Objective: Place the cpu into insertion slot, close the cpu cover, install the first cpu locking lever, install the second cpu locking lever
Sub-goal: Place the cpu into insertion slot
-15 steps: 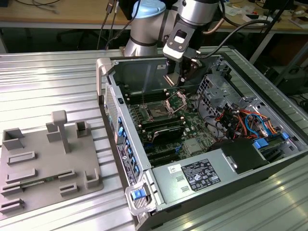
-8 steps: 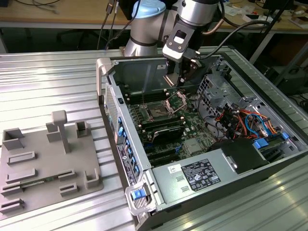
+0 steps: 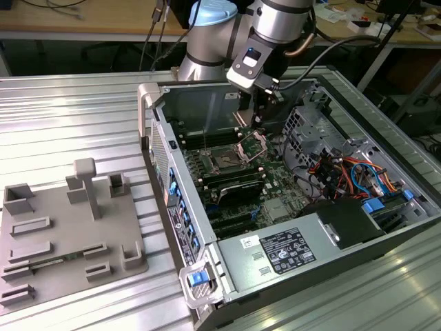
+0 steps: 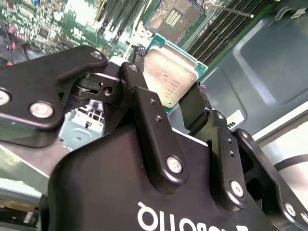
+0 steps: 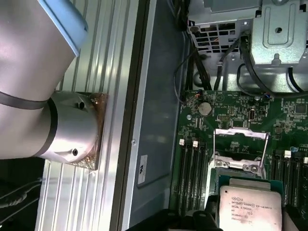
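Exterior view: I see my black gripper [image 3: 262, 102] hanging near the square, dark, silver-rimmed insertion slot [image 3: 224, 161]. Second wrist view: it grips the flat silver-grey square cpu [image 4: 168, 79], clear of the slot. First wrist view: the thin silvery cpu cover [image 5: 240, 142] stands open.

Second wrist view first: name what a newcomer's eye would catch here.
In the second wrist view, the cpu, silver-topped with a green edge, is clamped in the black gripper. In the exterior view, the insertion slot lies bare inside the open computer case, its cpu cover raised.
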`<state>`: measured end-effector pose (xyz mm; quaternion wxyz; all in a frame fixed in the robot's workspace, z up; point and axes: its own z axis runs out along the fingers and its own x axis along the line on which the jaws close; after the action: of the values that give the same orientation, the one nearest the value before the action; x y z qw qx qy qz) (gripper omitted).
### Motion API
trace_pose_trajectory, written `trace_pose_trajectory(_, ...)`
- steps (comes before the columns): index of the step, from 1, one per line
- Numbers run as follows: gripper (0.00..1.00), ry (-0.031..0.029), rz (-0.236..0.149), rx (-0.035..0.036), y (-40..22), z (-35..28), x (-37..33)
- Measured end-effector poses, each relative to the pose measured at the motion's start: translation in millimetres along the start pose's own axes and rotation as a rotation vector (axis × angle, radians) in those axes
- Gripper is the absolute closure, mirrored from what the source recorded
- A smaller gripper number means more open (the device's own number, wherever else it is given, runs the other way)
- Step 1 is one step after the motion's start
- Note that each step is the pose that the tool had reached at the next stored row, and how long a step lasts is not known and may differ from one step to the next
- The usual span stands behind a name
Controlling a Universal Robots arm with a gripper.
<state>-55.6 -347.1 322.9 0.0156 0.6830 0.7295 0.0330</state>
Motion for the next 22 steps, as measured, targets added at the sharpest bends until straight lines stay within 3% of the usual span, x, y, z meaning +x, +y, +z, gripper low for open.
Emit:
trace_pose_trajectory(4,0.45,-0.0008,0.017,0.0076,-2.9,6.1,0.2)
trace_pose_trajectory(14,0.45,-0.0006,0.021,0.0102,-4.8,9.7,0.3)
trace_pose_trajectory(22,0.45,-0.0024,0.056,0.0235,-7.6,22.4,2.3)
